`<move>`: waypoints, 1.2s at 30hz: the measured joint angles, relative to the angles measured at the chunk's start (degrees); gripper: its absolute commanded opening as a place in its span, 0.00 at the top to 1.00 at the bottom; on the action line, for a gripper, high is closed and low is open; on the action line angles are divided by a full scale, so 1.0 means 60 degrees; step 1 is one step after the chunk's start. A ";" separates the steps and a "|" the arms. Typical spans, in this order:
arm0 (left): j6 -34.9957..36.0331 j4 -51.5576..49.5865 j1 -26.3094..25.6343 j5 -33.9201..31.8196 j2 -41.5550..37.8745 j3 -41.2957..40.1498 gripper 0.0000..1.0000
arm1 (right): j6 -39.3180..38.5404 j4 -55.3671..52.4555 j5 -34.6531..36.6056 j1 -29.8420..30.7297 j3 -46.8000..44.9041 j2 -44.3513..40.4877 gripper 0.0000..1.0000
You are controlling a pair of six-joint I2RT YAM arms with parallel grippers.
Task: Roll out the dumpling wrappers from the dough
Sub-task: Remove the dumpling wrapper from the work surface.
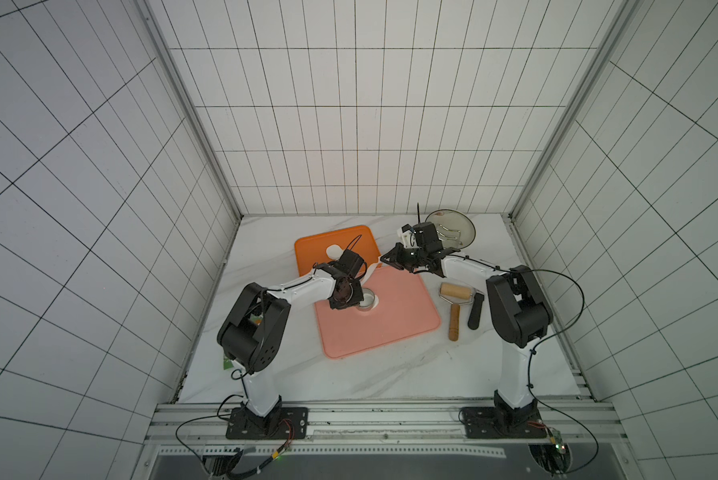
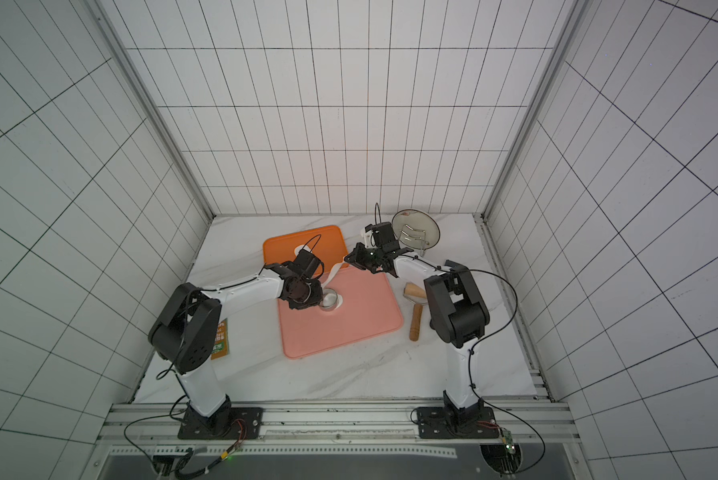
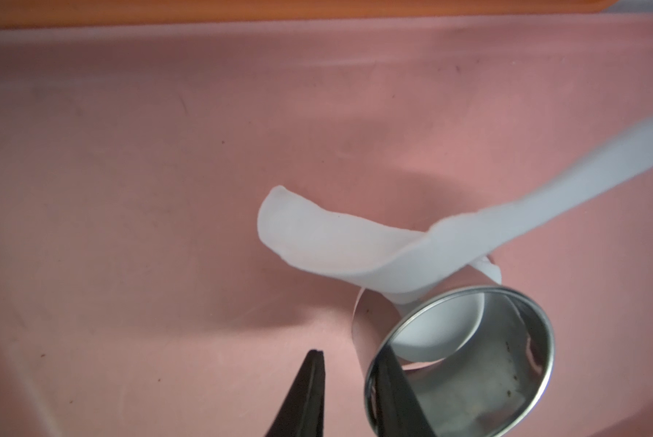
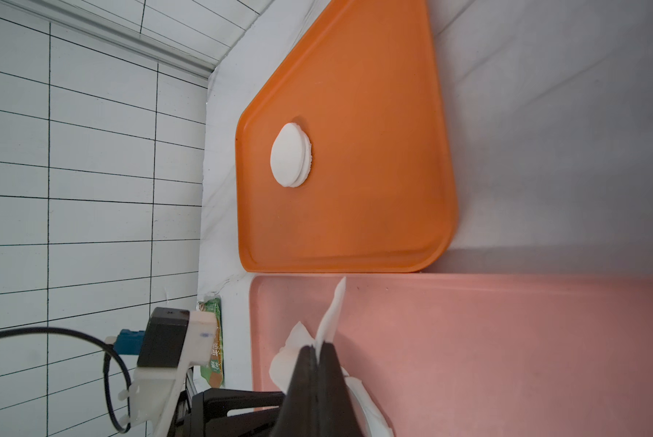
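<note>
The right hand (image 4: 319,346) is pinched tight on one end of the dough (image 3: 355,246), a ragged white strip that rises off the pink mat (image 3: 166,189) at the middle of the bench (image 1: 390,374), its lower end lying just beside the steel ring cutter (image 3: 506,378). The left hand (image 3: 349,355) is partly open at that cutter, one finger at its rim, the other apart from it, gripping nothing. The dumpling wrappers (image 4: 289,155), stacked round discs, lie on the orange tray (image 4: 355,212) toward the bench's far edge.
</note>
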 measured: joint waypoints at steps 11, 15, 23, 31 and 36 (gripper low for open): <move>0.0270 -0.0219 0.0018 -0.0033 0.0000 0.0102 0.83 | 0.0364 0.0678 0.0299 -0.0984 -0.1614 -0.1253 1.00; 0.0339 -0.0255 0.0033 -0.0040 0.0000 0.0127 0.84 | 0.0423 0.0889 0.0401 -0.1290 -0.2022 -0.1887 1.00; 0.0404 -0.0419 0.0076 -0.0047 -0.0004 0.0157 0.84 | 0.0342 0.0856 0.0586 -0.1475 -0.2473 -0.2889 1.00; 0.0437 -0.0466 0.0080 -0.0098 -0.0004 0.0157 0.82 | -0.0229 0.0215 0.0721 -0.1399 -0.2645 -0.3202 1.00; 0.0437 -0.0521 0.0080 -0.0117 -0.0004 0.0200 0.82 | -0.0878 -0.0765 0.0998 -0.0965 -0.2153 -0.2379 0.97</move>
